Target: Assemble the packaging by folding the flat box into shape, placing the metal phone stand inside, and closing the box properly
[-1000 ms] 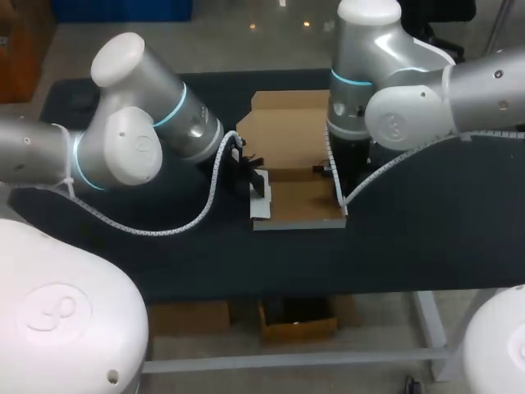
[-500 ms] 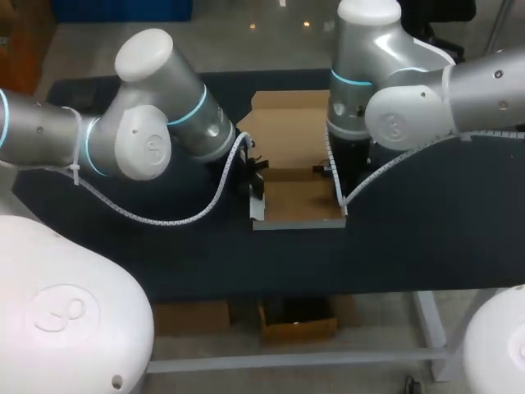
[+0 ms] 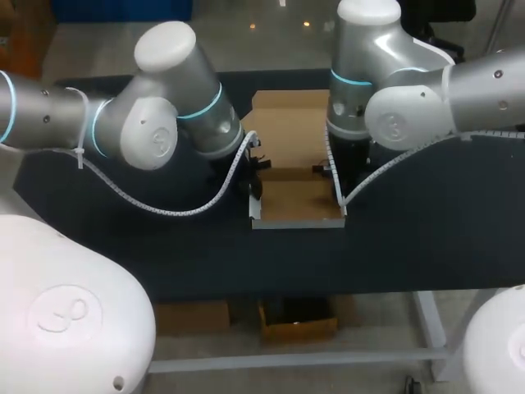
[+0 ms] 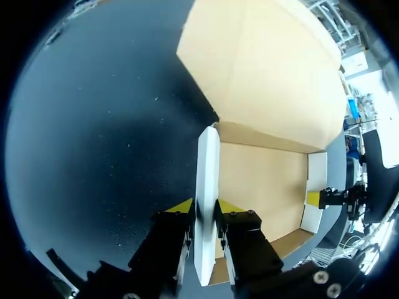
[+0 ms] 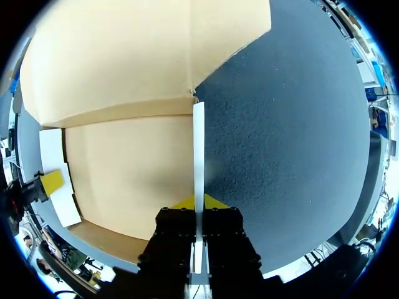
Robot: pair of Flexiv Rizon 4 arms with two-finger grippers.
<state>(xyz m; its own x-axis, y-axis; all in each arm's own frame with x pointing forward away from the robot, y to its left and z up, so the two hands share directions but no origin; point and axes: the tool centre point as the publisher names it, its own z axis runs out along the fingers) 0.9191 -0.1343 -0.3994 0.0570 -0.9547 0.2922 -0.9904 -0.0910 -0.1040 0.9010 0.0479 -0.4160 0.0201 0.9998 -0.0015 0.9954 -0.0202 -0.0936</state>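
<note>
Over the last second my left arm [image 3: 164, 123] has swung its elbow up and in toward the box [image 3: 299, 201]. The white left side wall [image 4: 207, 180], which leaned outward before, now stands close to upright, while the right arm [image 3: 394, 107] has not shifted. The left pincer [image 4: 206, 208] is clamped on that wall, one yellow-tipped finger on each face, with the brown box floor on its inner side and the bare table [image 4: 93, 156] on its outer side. The right pincer [image 5: 198, 202] is likewise closed on the right side wall [image 5: 198, 143], which runs on edge straight ahead of it, box floor to one side and table to the other. The lid panel [image 3: 287, 127] stretches away beyond both pincers, past the back fold. The metal phone stand shows in no view. The step in hand looks like raising the two side walls. To do it well, I would bring the left wall fully square to the floor so it matches the right. Both grips should stay light enough not to crease the card, and the floor should be kept flat on the table rather than lifted. I would let go one side at a time, since the walls may spring back outward.
</note>
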